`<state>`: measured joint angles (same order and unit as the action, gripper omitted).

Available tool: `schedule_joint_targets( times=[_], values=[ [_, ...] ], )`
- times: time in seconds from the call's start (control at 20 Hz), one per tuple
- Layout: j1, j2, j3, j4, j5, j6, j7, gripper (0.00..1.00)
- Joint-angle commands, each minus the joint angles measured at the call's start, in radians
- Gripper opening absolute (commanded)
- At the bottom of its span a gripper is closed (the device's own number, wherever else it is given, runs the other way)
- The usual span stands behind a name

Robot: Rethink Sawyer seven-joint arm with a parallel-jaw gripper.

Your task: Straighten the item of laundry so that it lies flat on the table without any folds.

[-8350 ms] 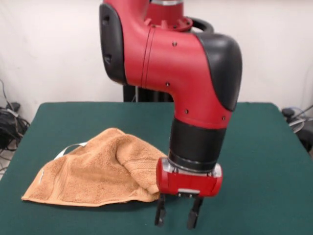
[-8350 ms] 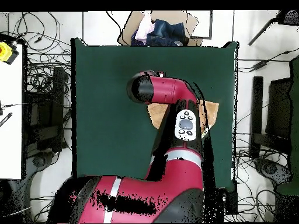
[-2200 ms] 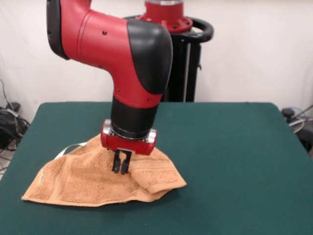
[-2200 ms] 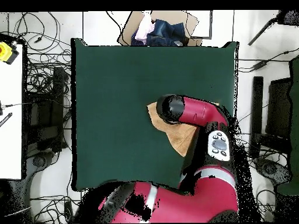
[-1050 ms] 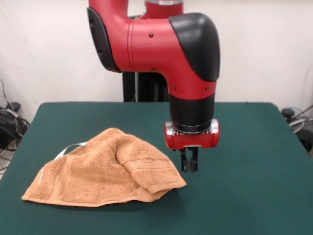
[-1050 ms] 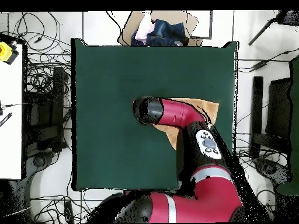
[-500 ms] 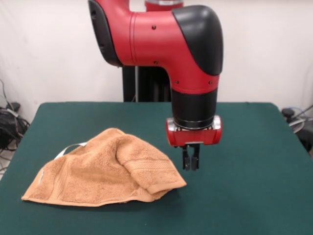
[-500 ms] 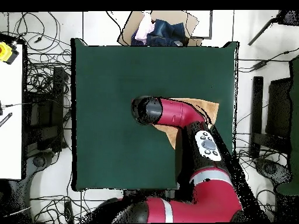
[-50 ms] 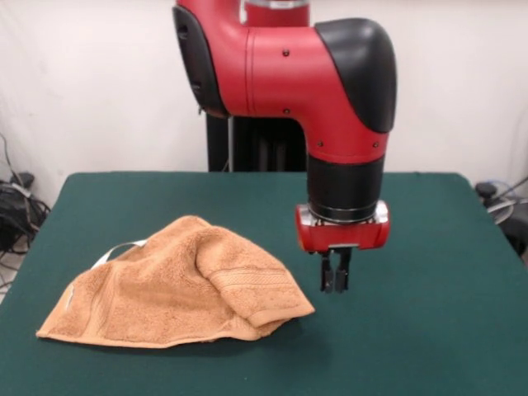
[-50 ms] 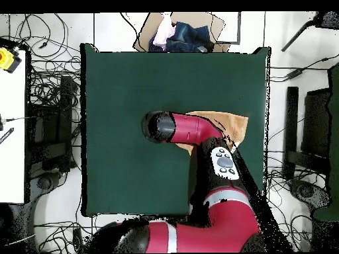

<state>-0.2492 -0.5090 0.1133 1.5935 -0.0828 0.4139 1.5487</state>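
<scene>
My end effector [image 9: 336, 280] hangs above the worktop [image 9: 429, 272] with its 2 fingers [image 9: 328, 275] pressed close together, holding nothing. It points straight down and is off the cloth, just beside the towel's [image 9: 177, 285] nearest corner, toward the right of the front view. My red and black arm [image 9: 326, 91] rises from it and bends back over the worktop. The towel lies crumpled on the dark green surface, bunched into a low mound with 1 corner folded over the rest and a woven band showing on that fold. A white label [image 9: 120, 250] sticks out at its far edge. In the overhead view my arm [image 10: 198, 132] covers most of the towel [image 10: 235, 124], leaving an orange strip by the worktop's [image 10: 119, 86] side edge.
</scene>
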Motion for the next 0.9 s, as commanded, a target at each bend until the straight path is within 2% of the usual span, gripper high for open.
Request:
schedule_joint_targets(
  times=[0.05, 0.45, 0.5, 0.9],
  values=[
    [0.029, 0.012, -0.036, 0.024, 0.007, -0.038, 0.204, 0.0],
    [0.045, 0.019, -0.052, 0.004, 0.018, -0.026, 0.212, 0.0],
    [0.046, 0.019, -0.054, 0.005, 0.02, -0.03, 0.216, 1.0],
    [0.058, 0.02, -0.071, -0.009, 0.015, -0.017, 0.211, 1.0]
  ],
)
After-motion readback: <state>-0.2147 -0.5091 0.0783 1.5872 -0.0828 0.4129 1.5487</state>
